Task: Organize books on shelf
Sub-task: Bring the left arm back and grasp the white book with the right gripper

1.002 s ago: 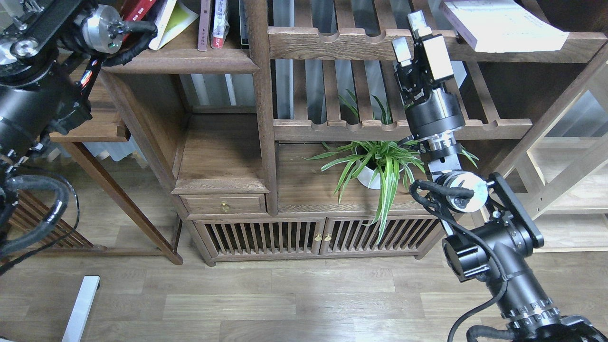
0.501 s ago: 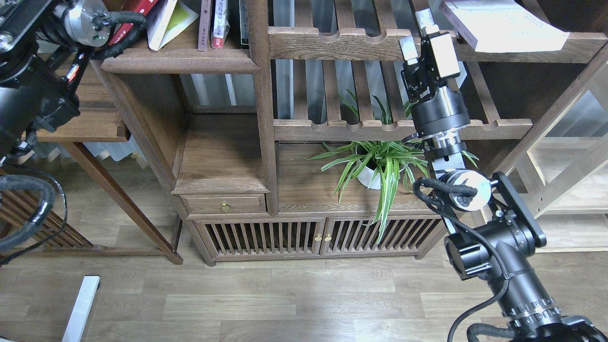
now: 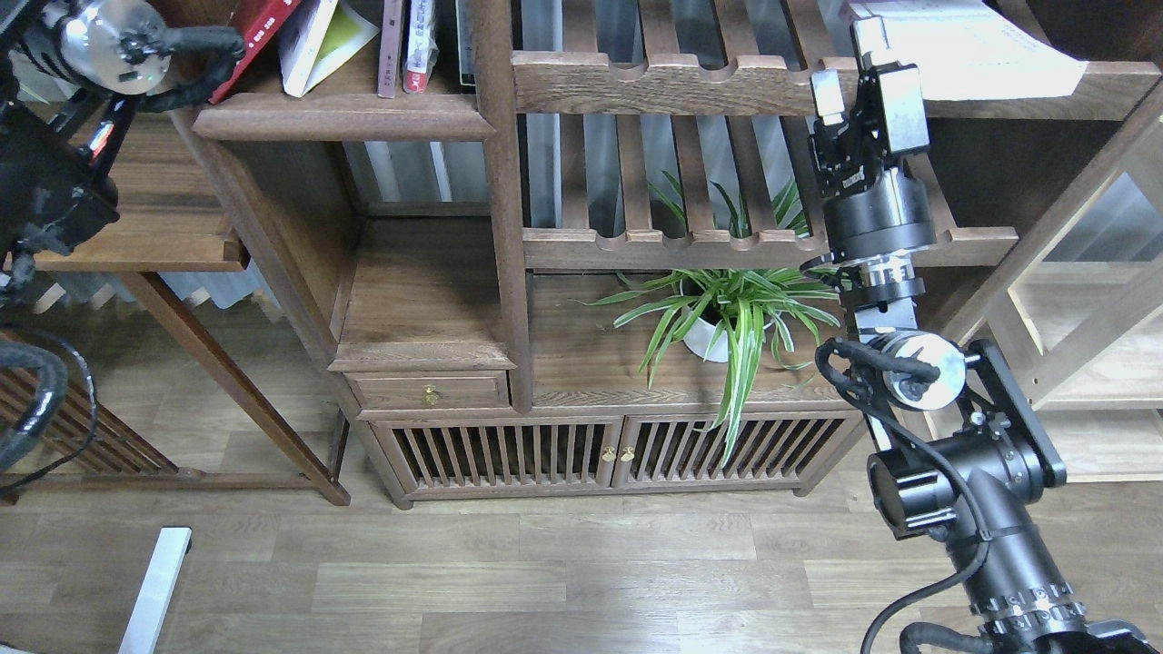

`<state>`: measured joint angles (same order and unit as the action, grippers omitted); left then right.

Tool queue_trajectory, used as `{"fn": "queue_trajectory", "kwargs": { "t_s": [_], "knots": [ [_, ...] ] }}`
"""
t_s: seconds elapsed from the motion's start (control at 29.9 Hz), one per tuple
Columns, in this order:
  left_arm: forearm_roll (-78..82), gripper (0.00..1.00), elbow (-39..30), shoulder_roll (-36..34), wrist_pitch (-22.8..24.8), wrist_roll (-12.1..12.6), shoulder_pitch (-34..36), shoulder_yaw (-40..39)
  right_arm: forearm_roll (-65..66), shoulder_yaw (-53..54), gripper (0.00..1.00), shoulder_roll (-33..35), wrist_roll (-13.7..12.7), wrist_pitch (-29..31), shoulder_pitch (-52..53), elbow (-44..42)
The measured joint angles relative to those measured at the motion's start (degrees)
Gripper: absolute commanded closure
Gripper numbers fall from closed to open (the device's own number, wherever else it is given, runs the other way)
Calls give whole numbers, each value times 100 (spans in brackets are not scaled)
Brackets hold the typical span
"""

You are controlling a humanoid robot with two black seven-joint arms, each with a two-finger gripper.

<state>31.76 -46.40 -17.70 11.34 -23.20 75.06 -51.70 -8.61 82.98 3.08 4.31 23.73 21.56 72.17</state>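
Overhead, the right claw [image 3: 848, 62] is raised to the front edge of the upper right shelf [image 3: 1113, 77], its two pale fingers [image 3: 826, 91] apart and holding nothing. It sits just beside the near left corner of a thick white book [image 3: 972, 50] lying flat on that board; whether a finger touches the book cannot be told. The left arm [image 3: 54, 109] enters at the top left corner, and its claw is out of view. On the upper left shelf [image 3: 345, 113] a red book [image 3: 259, 27] leans right beside a white and yellow-green book [image 3: 318, 41], with thinner upright books [image 3: 418, 45] to their right. A potted spider plant [image 3: 718, 313] stands lower in the bookcase.
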Motion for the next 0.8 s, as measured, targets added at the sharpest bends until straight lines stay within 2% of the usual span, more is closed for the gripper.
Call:
{"fn": "queue_trajectory", "kwargs": {
  "t_s": [0.1, 0.3, 0.57, 0.8],
  "knots": [
    [-271, 1, -8, -44, 539, -156, -40, -19, 0, -1, 2, 0, -7, 79, -113, 0],
    [-794, 1, -18, -52, 1542, -198, -154, -40, 0, 7, 2, 1, -9, 123, -213, 0],
    [-2267, 1, -230, 128, 1665, -150, -435, -34, 15, -23, 2, 13, -17, 110, -319, -10],
    [-3191, 1, -932, 642, 1665, -114, -964, -30, 30, 0, 2, 21, -18, 72, -469, -19]
  ]
}}
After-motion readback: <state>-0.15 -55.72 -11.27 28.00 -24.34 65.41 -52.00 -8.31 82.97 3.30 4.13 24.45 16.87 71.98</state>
